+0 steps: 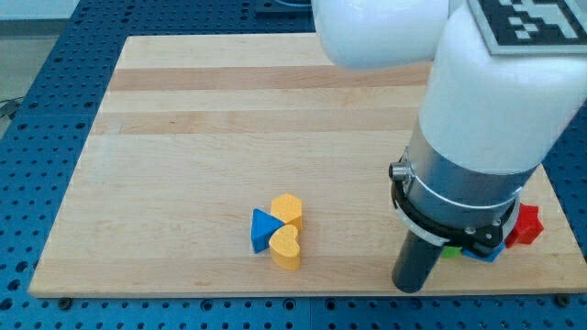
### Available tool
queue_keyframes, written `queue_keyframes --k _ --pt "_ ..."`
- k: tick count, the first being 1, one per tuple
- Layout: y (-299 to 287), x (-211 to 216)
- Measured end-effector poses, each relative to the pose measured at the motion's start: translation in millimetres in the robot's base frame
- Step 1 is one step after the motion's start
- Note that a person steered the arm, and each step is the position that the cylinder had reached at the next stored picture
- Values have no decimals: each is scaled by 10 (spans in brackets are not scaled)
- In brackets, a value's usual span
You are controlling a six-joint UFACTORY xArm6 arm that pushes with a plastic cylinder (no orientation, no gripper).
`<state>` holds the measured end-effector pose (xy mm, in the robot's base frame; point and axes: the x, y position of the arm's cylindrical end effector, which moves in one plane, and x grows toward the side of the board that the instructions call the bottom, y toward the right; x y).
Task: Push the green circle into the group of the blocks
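**Green circle mostly hidden behind the arm, group well apart at the view's left**

The wooden board (229,119) carries two clusters. Near the view's bottom centre sits a tight group: a blue triangle (264,229), a yellow hexagon-like block (290,210) touching it above and to the right, and a yellow heart (287,247) touching it below. At the view's right, largely covered by the white arm (495,92), lie a red block (526,225), shape unclear, a sliver of blue block (491,254), and a small patch of green (450,250) that I judge to be the green circle; its shape cannot be confirmed.

The dark rod comes down just left of that green patch, and my tip (409,288) sits near the board's bottom edge, at the lower left of the green patch. There is no hand to open or close here, only the bare rod, holding nothing.

The main risk, as I judge it, is position: the tip stands on the group side of the green block, so a push from here would drive it away from the group, or off the right edge. The rod must circle round to the far side first, and could knock the red and blue neighbours along. A hard or off-centre push could also scatter the yellow and blue cluster.
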<state>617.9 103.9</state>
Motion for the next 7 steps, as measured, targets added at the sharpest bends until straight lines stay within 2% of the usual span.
queue_keyframes --k 7 --pt "283 -498"
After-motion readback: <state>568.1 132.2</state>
